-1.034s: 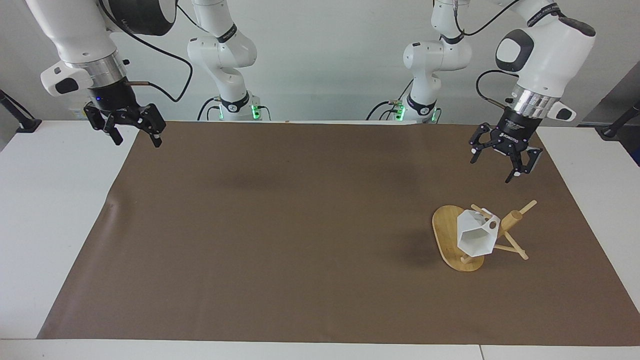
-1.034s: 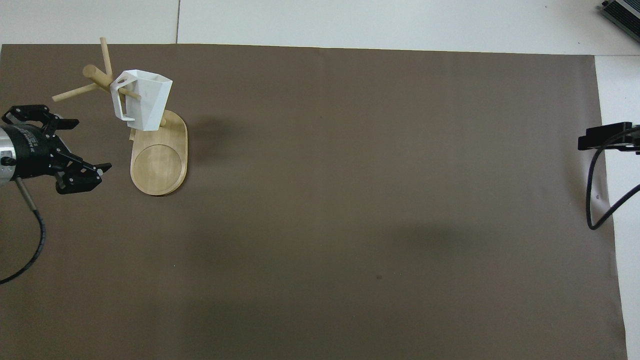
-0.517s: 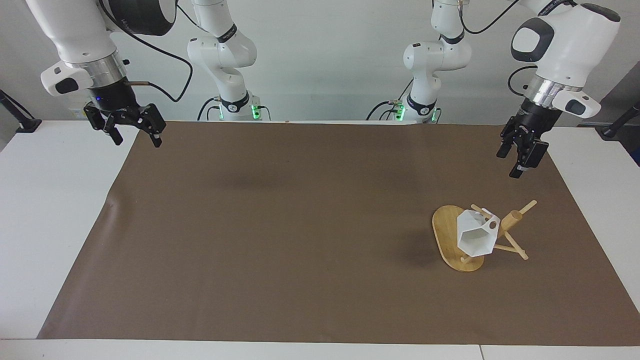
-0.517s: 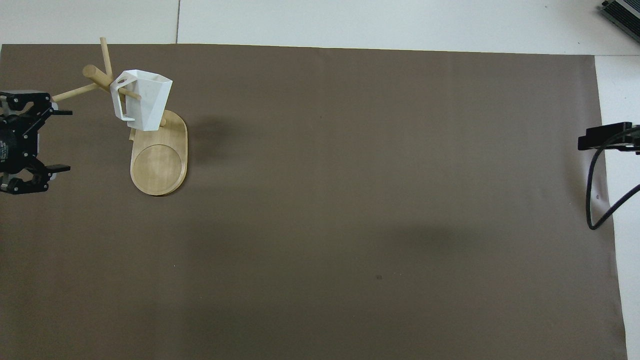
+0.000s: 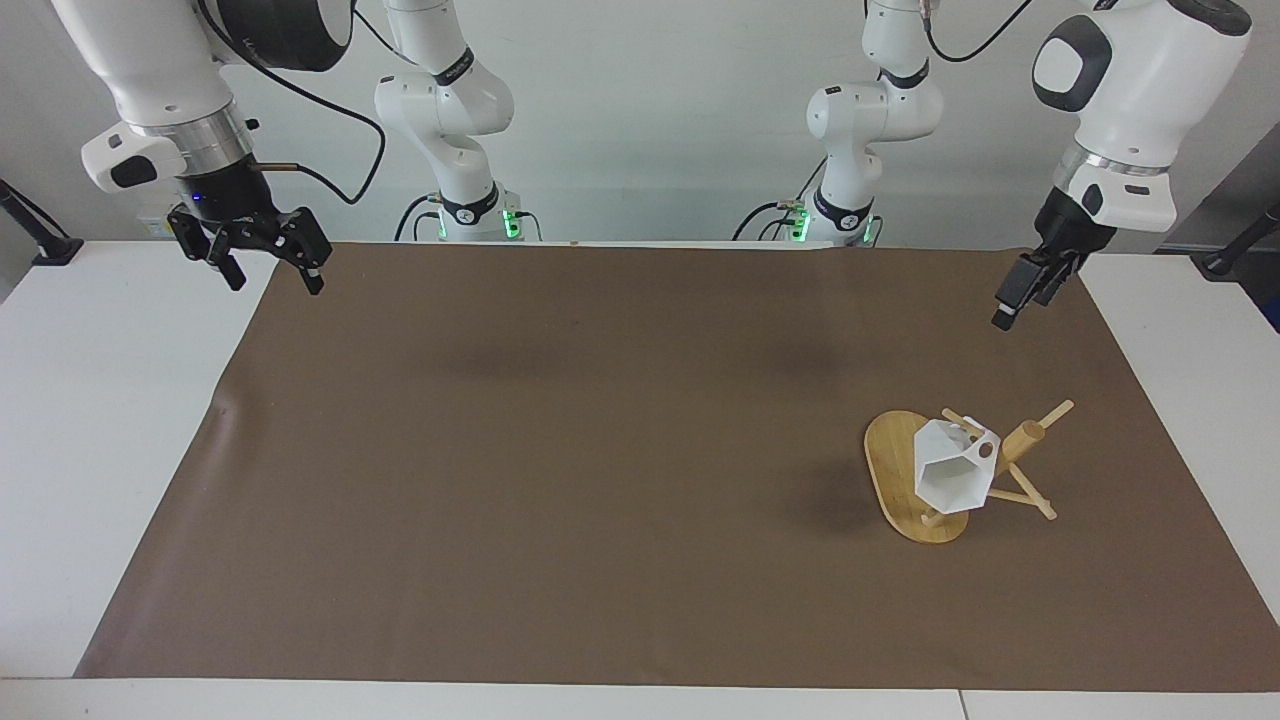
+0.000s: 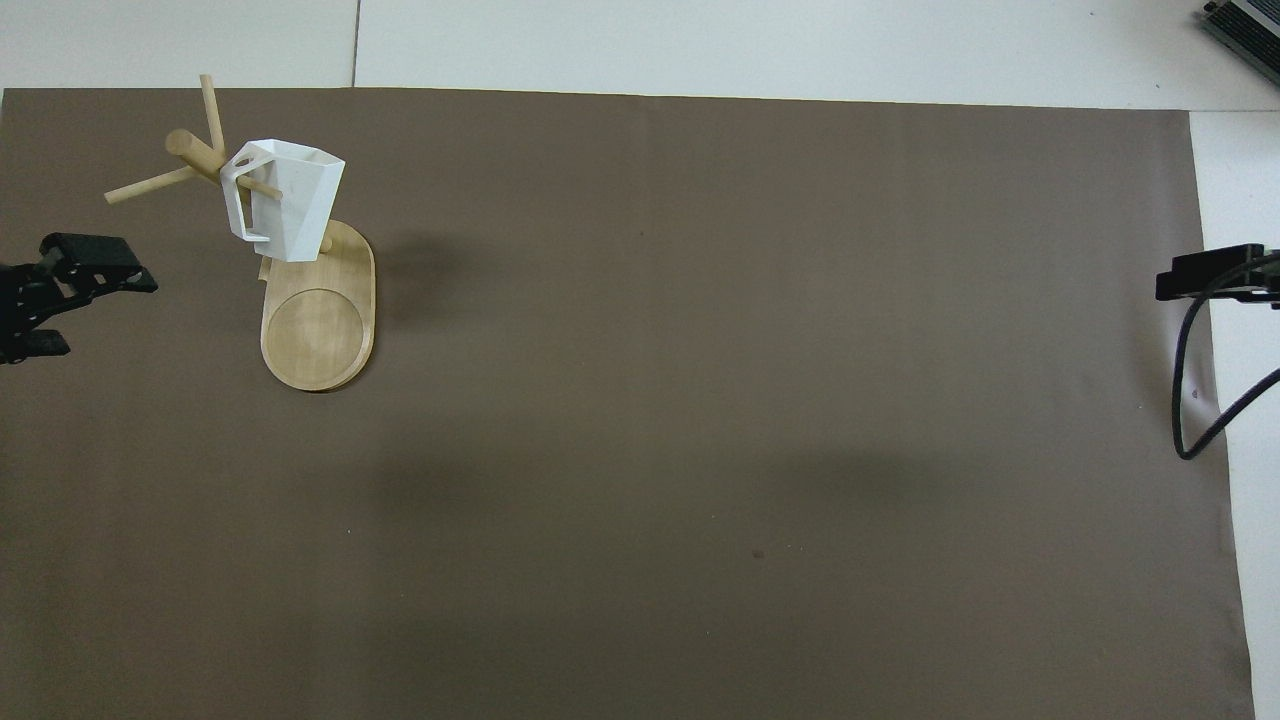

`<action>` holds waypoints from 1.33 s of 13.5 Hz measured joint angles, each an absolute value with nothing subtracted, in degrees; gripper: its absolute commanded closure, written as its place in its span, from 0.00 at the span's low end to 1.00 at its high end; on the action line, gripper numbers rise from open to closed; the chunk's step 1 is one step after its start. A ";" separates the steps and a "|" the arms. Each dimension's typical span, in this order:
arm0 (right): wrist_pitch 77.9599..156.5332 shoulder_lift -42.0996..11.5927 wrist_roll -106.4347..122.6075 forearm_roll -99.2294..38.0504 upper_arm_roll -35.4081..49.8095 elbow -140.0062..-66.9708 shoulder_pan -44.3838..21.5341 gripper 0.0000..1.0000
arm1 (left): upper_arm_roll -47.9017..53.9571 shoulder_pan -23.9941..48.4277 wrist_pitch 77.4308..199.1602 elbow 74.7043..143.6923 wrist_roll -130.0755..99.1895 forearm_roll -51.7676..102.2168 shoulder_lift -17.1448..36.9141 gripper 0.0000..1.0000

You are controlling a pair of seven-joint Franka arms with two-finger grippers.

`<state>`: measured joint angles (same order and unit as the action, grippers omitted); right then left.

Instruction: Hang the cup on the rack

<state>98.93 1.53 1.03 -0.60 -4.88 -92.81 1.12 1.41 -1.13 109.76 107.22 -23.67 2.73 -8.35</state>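
Now the cup point(image 5: 953, 478) hangs by its handle on a peg of the rack point(image 5: 900, 480), which stands on the brown mat point(image 5: 600, 480) toward the left arm's end of the tabletop point(image 5: 110, 420). Its hexagonal mouth tips away from the robots, and nothing grips it. Up in the air, the left gripper point(image 5: 1022, 294) hangs over the mat's left side, near its middle, well apart from the rack, its fingers spread and holding nothing. At the other end the right gripper point(image 5: 270, 268) waits by the middle of the mat's right side, likewise wide open and empty.
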 measured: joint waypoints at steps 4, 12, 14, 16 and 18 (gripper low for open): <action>98.93 1.53 1.03 -0.60 -4.88 -92.81 1.12 0.00 | 2.09 -1.00 101.53 102.16 -11.00 -1.59 -7.74 0.00; 98.93 1.53 1.03 -0.60 -4.88 -92.81 1.12 0.00 | 2.54 -0.89 92.46 94.47 -0.50 -1.98 -4.95 0.00; 98.93 1.53 1.03 -0.60 -4.88 -92.81 1.12 0.00 | 2.85 0.20 92.44 94.47 2.08 -1.98 -4.95 0.00; 98.93 1.53 1.03 -0.60 -4.88 -92.81 1.12 0.00 | 2.98 1.13 92.28 94.46 2.36 -1.98 -4.95 0.00; 98.93 1.53 1.03 -0.60 -4.88 -92.81 1.12 0.00 | 2.85 1.20 91.98 94.41 1.88 -1.32 -4.95 0.00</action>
